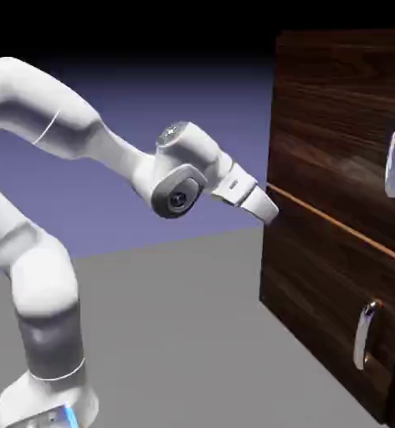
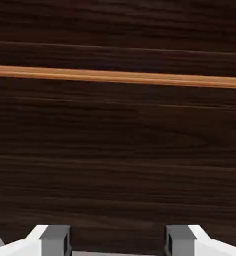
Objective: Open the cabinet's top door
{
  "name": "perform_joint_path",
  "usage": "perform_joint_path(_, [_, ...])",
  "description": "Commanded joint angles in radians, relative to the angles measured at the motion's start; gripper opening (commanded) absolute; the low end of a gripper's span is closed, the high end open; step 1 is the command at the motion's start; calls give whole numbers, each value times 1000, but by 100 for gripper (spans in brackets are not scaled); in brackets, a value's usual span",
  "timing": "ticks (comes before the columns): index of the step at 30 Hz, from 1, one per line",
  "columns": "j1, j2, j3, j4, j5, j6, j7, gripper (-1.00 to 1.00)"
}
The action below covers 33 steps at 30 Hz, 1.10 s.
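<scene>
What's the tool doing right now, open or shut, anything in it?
Tool: open, its fingertips standing wide apart, nothing held between them.

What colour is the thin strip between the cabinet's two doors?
The strip is orange-brown, showing best in the hand view.
</scene>
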Motion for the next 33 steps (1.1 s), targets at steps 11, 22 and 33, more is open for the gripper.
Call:
perform_joint_path(11, [283,-85,-399,128,-163,152,-87,0])
perform_joint_path(22, [566,-170,-797,255,-326,304,-173,0])
perform_joint_path(33, [846,-254,-1192,381,-487,454,-259,0])
